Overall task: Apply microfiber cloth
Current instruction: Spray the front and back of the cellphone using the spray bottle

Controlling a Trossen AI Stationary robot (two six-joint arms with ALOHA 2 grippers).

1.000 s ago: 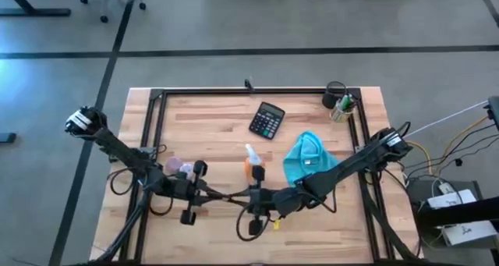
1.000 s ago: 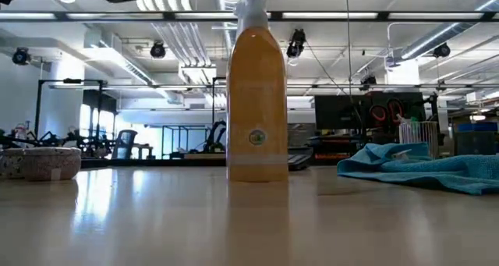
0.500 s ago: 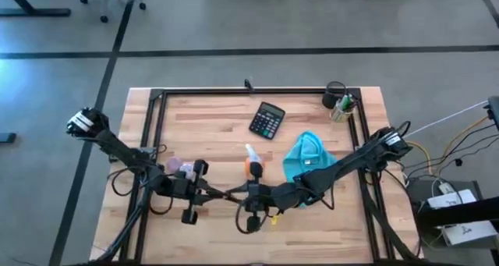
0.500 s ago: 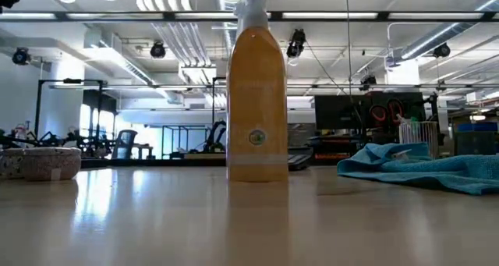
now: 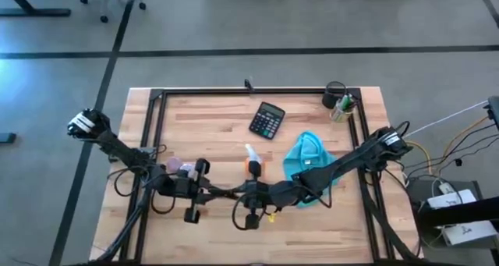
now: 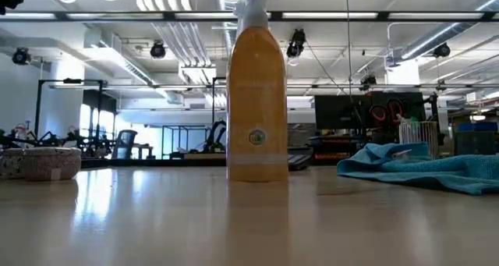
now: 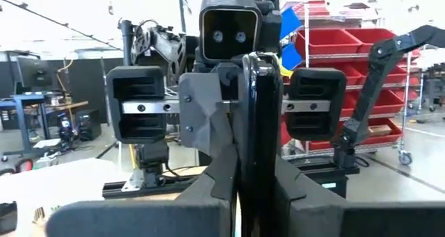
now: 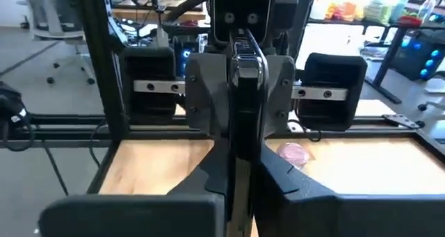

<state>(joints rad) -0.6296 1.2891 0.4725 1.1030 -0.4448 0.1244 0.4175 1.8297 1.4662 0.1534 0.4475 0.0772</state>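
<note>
Turquoise microfiber cloth (image 5: 309, 163) lies crumpled on the wooden surface (image 5: 218, 122), just behind and to the outer side of the right claw (image 5: 231, 191), with the right arm's forearm crossing over its near edge. In the low view the same cloth (image 6: 425, 169) sits flat and bunched off to one side of the orange spray bottle (image 6: 256, 94).

Both arms reach inward along the front of the surface so that their tips meet nose to nose. The left claw (image 5: 224, 193) points at the right one, and each wrist camera is filled by the other arm's head. Both claws are clenched, fingers pressed together with nothing between them.

Just behind the two tips stands the orange spray bottle (image 5: 253, 164). Farther back lies a black calculator (image 5: 267, 120), and a dark cup of pens (image 5: 338, 101) sits at the far right corner. A small pink object (image 5: 180, 167) rests just behind the left arm.
</note>
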